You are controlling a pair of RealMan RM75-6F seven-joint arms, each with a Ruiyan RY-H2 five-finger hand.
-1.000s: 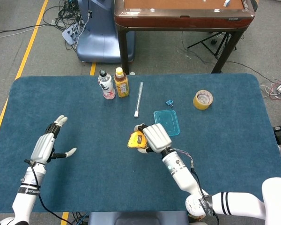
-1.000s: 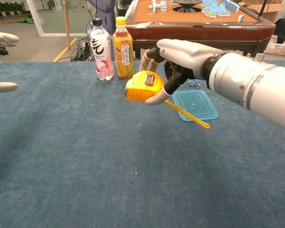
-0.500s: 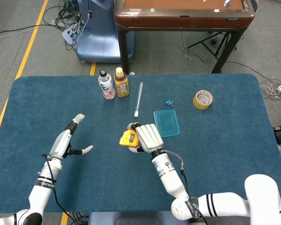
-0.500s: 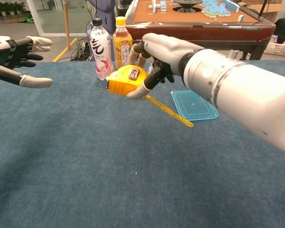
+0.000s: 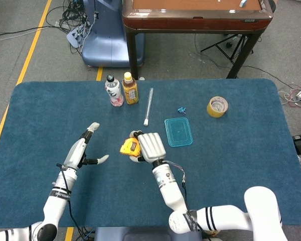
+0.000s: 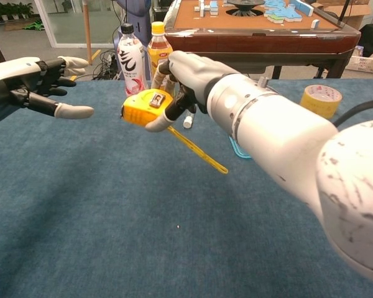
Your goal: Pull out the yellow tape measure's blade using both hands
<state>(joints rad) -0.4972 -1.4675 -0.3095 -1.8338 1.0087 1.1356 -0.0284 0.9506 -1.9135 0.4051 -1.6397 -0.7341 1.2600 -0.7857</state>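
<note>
The right hand sits near the middle of the head view, its fingers wrapped around the yellow tape measure, which it holds lifted above the blue table; in the chest view the same right hand shows in the upper middle, gripping the tape measure from above and behind, thumb under the case; a yellow wrist strap hangs from the case and slants down toward the lower right of that frame; the left hand lies to the left of the tape measure in the head view, holding nothing, fingers spread and thumb out, clearly apart from the case; in the chest view the left hand enters from the upper left edge, its fingers pointing toward the tape measure with a gap between them; toward the upper middle of the head view stand a clear bottle with a pink label and a yellow bottle just beside each other; right of them lies a slim white rod; a turquoise lid lies flat just right of the right hand, a small blue clip above it; a roll of yellow tape sits further to the right.
</note>
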